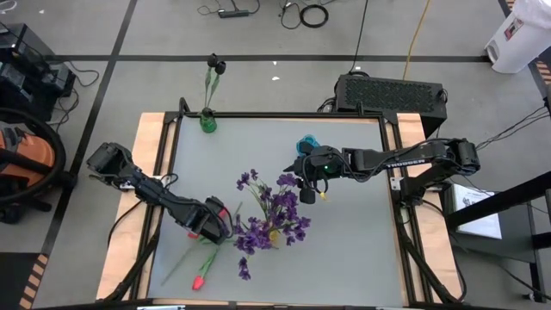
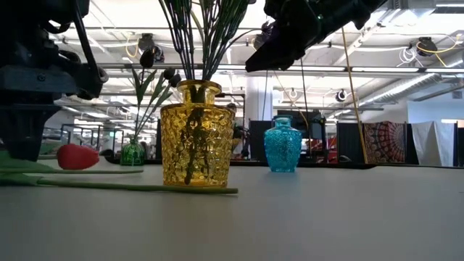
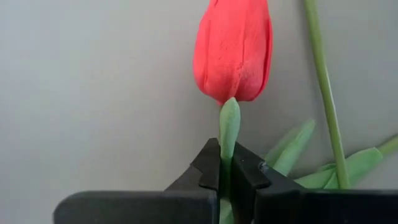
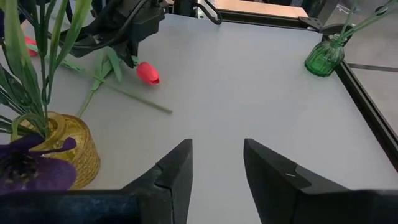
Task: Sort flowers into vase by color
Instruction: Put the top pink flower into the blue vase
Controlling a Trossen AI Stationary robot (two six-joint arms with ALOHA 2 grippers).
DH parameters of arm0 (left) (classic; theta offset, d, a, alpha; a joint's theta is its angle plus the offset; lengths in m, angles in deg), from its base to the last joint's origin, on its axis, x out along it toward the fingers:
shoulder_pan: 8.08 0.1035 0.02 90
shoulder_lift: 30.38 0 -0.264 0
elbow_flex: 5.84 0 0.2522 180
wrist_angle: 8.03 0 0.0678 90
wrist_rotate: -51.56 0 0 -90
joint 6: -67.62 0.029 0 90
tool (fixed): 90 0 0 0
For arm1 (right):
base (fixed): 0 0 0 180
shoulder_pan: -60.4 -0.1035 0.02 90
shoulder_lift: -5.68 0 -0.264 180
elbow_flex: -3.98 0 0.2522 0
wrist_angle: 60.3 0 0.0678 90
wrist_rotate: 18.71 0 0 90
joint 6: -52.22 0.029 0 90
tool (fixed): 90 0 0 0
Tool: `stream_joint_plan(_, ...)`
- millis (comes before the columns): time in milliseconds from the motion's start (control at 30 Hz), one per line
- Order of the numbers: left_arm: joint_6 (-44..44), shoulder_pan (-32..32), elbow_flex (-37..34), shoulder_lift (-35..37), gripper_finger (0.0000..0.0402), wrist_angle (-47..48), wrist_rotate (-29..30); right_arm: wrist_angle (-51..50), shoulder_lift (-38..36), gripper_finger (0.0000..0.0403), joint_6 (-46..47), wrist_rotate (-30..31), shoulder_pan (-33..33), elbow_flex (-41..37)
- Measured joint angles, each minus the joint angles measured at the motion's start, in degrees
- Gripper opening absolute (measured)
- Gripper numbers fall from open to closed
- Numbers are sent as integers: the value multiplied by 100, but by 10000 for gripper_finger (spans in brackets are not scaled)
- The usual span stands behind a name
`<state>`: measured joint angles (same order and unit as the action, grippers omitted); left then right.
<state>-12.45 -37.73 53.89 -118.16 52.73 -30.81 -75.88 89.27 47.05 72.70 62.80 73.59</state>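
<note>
While left pincer point(image 3: 227, 177) pinches red tulip point(image 3: 233, 50) | right pincer point(image 4: 216, 163) spread | grey table point(image 1: 362, 241) (workshop behind)

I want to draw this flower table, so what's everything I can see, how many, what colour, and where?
Yellow vase: one, yellow glass, middle of the table, full of purple flowers.
Blue vase: one, turquoise, far side near the right arm, no flowers seen in it.
Green vase: one, green, far left corner, holding black-headed flowers.
Red tulips: three, red; one gripped by its stem, one lying at the near edge, one by the left gripper.
Table: one, grey top.
Left gripper: shut on a tulip stem, near left.
Right gripper: open, up beside the purple flowers.
</note>
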Motion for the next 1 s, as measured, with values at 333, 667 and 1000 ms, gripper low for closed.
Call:
stream_joint_plan(333,-1,-1,1001,3,14,1667,419,2,0,135,122,1,1,0)
stream_joint_plan(667,301,-2,2288,4,15,3004,1391,-9,0,135,149,0,0,0)
stream_joint_plan(1000,281,0,2858,7,15,4184,1327,-16,0,135,146,0,0,0)
